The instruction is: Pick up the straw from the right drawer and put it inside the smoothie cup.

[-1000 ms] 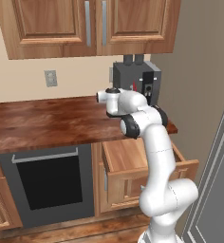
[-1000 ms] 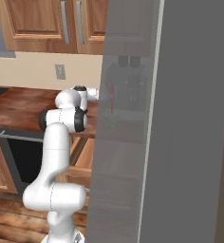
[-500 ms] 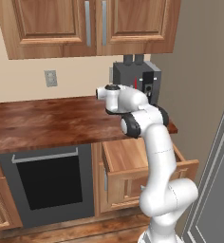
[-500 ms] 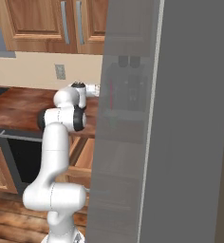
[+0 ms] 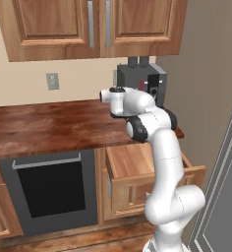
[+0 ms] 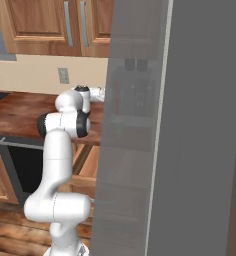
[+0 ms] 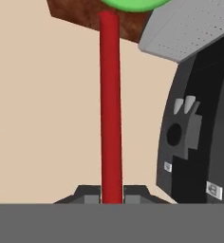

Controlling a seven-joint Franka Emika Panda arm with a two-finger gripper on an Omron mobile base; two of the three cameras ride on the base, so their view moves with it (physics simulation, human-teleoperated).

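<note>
Clamping the thin red straw between its dark fingertips, our two-finger gripper has risen slightly over the counter since a second ago. We see its far end meeting the bright green smoothie cup, so insertion seems close. The light-brown wooden right drawer hangs open below.

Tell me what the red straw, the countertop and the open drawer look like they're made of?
The straw looks like smooth plastic: plain red, no grain. The countertop seems polished dark wood, with swirly reddish grain. The drawer looks like lighter wood, with faint streaks. It is all rendered, so this is a guess.
</note>
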